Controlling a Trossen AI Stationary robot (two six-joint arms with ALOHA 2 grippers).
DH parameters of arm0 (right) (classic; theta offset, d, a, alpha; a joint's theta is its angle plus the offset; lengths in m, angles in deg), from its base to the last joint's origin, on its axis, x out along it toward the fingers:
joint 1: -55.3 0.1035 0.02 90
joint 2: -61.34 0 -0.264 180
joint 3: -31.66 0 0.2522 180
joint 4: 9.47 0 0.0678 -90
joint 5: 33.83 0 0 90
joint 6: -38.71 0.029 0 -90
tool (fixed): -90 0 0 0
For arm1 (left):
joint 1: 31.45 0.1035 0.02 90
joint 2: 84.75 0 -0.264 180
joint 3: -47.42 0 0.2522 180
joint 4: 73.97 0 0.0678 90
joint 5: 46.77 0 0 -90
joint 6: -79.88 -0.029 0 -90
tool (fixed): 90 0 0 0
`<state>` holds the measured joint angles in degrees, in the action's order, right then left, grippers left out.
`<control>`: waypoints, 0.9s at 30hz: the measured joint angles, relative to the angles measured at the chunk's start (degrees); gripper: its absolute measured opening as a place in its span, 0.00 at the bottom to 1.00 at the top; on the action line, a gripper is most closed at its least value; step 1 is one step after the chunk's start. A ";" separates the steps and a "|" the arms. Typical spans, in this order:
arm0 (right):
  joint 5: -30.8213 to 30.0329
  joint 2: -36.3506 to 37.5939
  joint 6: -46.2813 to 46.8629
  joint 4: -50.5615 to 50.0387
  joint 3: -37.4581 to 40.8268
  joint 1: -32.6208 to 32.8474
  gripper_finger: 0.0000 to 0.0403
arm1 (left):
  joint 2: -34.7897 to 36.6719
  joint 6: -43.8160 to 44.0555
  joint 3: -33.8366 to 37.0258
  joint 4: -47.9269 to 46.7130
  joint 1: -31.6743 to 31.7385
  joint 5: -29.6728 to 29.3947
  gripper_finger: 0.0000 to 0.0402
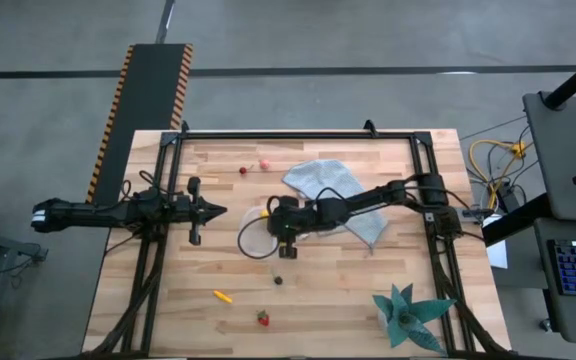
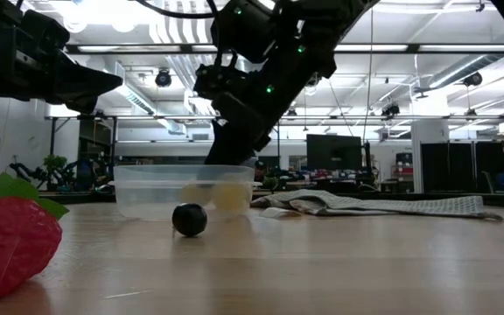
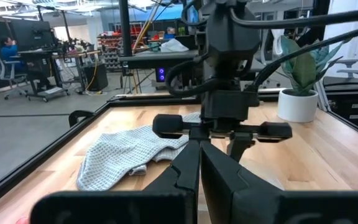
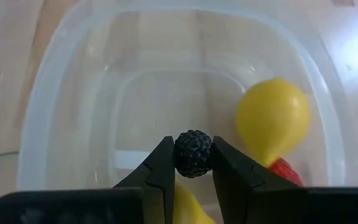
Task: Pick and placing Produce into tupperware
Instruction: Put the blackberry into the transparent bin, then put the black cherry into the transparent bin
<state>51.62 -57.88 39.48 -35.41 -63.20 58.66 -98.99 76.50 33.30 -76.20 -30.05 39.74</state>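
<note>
The work surface is a pale wooden slat table (image 1: 308, 290) inside a black frame, with a lit workshop visible beyond it in the low view. The tupperware (image 4: 185, 81), a clear plastic container, square with rounded corners, sits near the table's middle, just beside a grey-blue waffle-textured cloth (image 1: 333, 190). The right gripper (image 4: 193, 163) hangs directly over the container, its two dark fingers narrowly parted and clamped on a dark berry (image 4: 194, 153), a small round piece with a bumpy, beaded surface. Inside the container lie a smooth yellow lemon (image 4: 272, 118), a red piece (image 4: 284, 171) partly hidden beneath it, and a second yellow piece (image 4: 188, 205) below the fingers. On the table outside the container rest another dark round piece (image 2: 189, 219), close to the container wall, a red strawberry (image 2: 7, 249) with green leaves near the front edge, an orange carrot-like piece (image 1: 223, 296), and two red berries (image 1: 264, 165) toward the far edge. A teal spiky plant (image 1: 408, 315) stands at the front right corner. The left gripper (image 1: 213, 210) waits at the left side, raised above the table, fingers fully closed and holding nothing.
</note>
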 joint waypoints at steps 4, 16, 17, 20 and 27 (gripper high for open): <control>0.02 0.47 0.00 -0.15 0.28 -0.02 0.18 | -0.05 0.00 0.00 0.01 0.01 0.00 0.00; 0.04 0.66 0.04 -0.49 0.44 0.00 0.25 | -0.24 0.00 0.00 -0.02 -0.01 0.00 0.00; 0.04 0.66 0.23 -0.54 0.44 0.00 0.26 | -0.26 0.00 0.00 0.00 0.01 0.00 0.00; 0.04 0.66 0.46 -0.54 0.46 0.00 0.29 | -0.25 0.00 0.00 -0.02 -0.01 0.00 0.00; 0.02 0.68 0.61 -0.51 0.46 -0.01 0.36 | -0.26 0.00 0.00 -0.02 -0.01 0.00 0.00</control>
<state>51.64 -57.20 40.10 -35.92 -62.74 58.65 -99.25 76.50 33.30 -76.22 -30.06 39.74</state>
